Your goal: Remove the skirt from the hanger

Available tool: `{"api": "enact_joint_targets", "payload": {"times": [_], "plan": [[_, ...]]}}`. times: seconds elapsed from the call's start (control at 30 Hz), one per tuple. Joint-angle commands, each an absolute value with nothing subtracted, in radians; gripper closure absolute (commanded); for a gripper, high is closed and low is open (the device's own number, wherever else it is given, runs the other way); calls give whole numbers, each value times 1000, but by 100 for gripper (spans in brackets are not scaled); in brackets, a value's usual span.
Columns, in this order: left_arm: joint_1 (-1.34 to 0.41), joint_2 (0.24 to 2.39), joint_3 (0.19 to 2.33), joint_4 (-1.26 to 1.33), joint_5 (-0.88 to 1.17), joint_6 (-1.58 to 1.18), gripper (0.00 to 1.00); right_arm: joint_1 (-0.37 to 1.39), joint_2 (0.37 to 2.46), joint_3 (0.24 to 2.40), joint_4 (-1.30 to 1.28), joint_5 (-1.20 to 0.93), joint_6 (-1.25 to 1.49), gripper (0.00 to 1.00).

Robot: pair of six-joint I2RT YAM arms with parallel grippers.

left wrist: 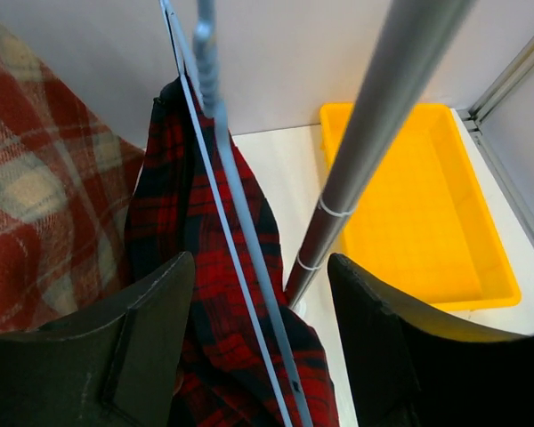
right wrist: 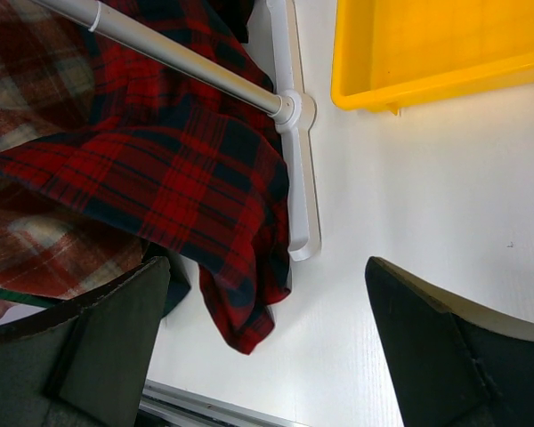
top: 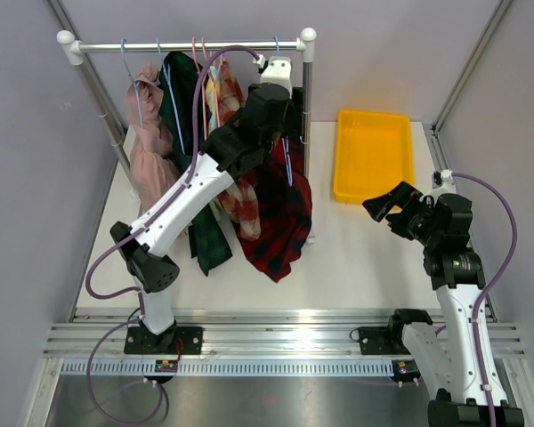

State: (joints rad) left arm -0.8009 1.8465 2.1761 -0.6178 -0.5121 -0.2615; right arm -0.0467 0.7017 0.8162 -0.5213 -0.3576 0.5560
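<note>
White table bears a rack hanging the red tartan skirt.

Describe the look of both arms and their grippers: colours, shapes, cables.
The left arm and right arm both have white tubular links joined by rounded black joints. A purple cable loops along each. The left gripper and right gripper have broad, matte black, wedge-shaped fingers.

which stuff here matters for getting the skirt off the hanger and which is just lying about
For the job: dark red plaid skirt, blue hanger, rail.
Just lying about: yellow tray, pink garment, green garment, red-and-cream plaid cloth.
</note>
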Motion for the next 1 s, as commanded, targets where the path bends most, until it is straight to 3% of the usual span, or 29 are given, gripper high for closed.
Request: {"api": "enact_joint_targets", "payload": {"times": [0.0,0.07,0.1,0.27,0.57,0.83,0.87,0.97], "plan": [[-787,1853,2177,-561,-445,-298,37,-46,696,841,-518,-351,538,1],[-784,1859,2177,-561,-427,-296,50,-44,693,841,-520,-348,538,0],[-782,1861,2180,-561,-422,-296,64,-46,693,841,-519,-347,540,0],[-782,1844,2224,-575,-408,-273,100,-44,692,839,-523,-342,540,1],[-801,1787,2457,-744,-520,-171,100,-44,742,922,-457,-422,532,1],[-841,1665,2421,-802,-667,-126,100,-16,954,1167,-362,-595,563,1],[-842,1651,2399,-787,-672,-138,100,94,977,1208,-380,-571,548,1],[-844,1595,2277,-730,-670,-178,100,443,1127,1482,-549,-175,375,1]]}}
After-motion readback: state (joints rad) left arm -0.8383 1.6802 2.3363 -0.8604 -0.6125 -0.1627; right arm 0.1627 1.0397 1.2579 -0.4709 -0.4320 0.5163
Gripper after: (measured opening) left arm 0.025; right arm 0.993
